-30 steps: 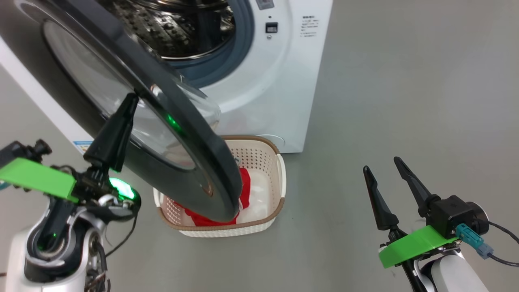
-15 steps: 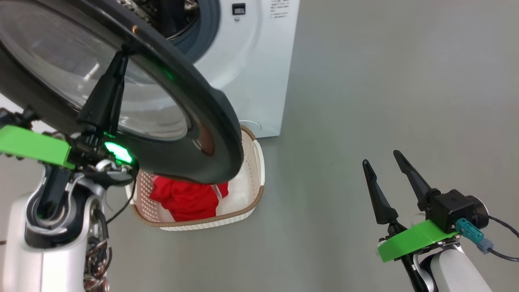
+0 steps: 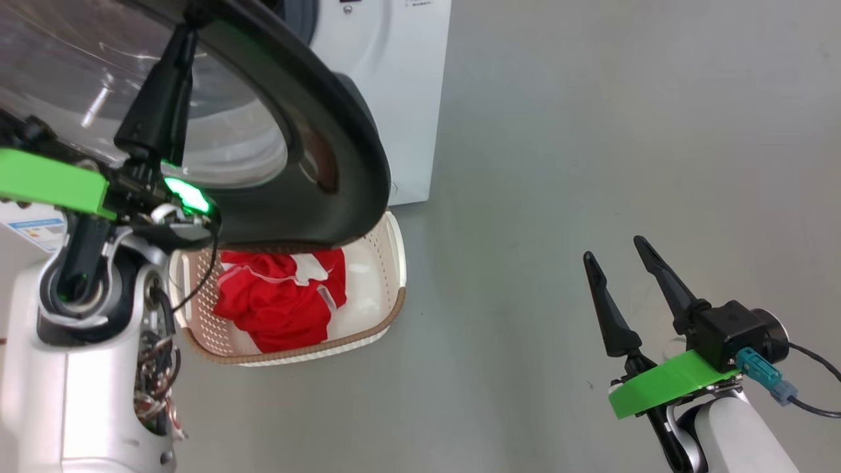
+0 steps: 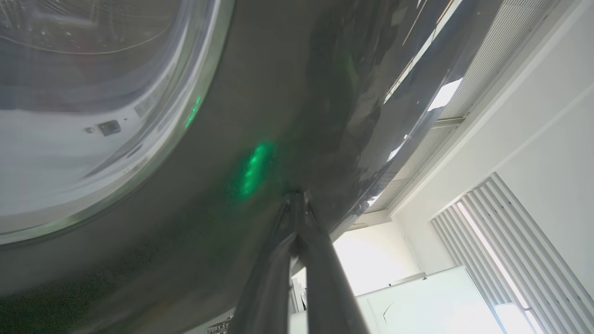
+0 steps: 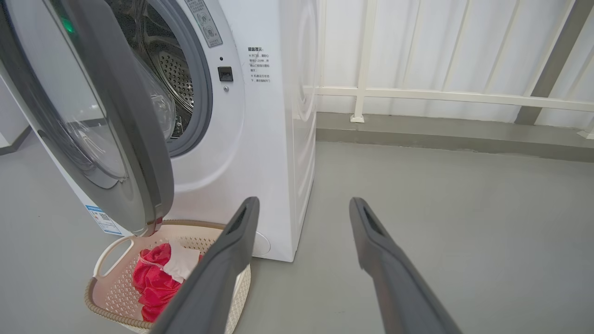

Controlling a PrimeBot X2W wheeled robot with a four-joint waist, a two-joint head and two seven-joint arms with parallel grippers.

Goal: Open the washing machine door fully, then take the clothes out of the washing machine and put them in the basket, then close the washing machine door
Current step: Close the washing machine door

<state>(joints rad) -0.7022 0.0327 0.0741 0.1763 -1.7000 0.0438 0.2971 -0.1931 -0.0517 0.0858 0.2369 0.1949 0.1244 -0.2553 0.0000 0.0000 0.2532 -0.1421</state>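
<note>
**Door half open over the basket, left fingertips on its rim**

Your view of the small cream perforated plastic basket with a brown woven rim point(image 3: 368, 289) is partly blocked. In the head view the large round washing machine door with a glossy black rim and a clear glass bowl point(image 3: 315, 131) hangs across its upper edge. Your pale left forearm lies just left of the basket.

The bright red clothes with white trim point(image 3: 276, 302) lie inside the basket, left of centre. The basket sits on the grey floor point(image 3: 558, 164) just in front of the big white front-loading washing machine point(image 3: 407, 98).

In the right wrist view the door point(image 5: 116, 116) stands nearly edge-on. It runs as a tall narrow shape from upper left down to the basket rim, with its glass bulging toward the steel drum. A white railing point(image 5: 417, 95) crosses the upper right.

Your left gripper point(image 3: 187, 29) has its fingers pressed together with nothing between them. Its tips touch the black rim point(image 4: 295, 197). Your right gripper point(image 3: 613, 248) sits at lower right, well apart from the door, spread wide and empty.
</note>
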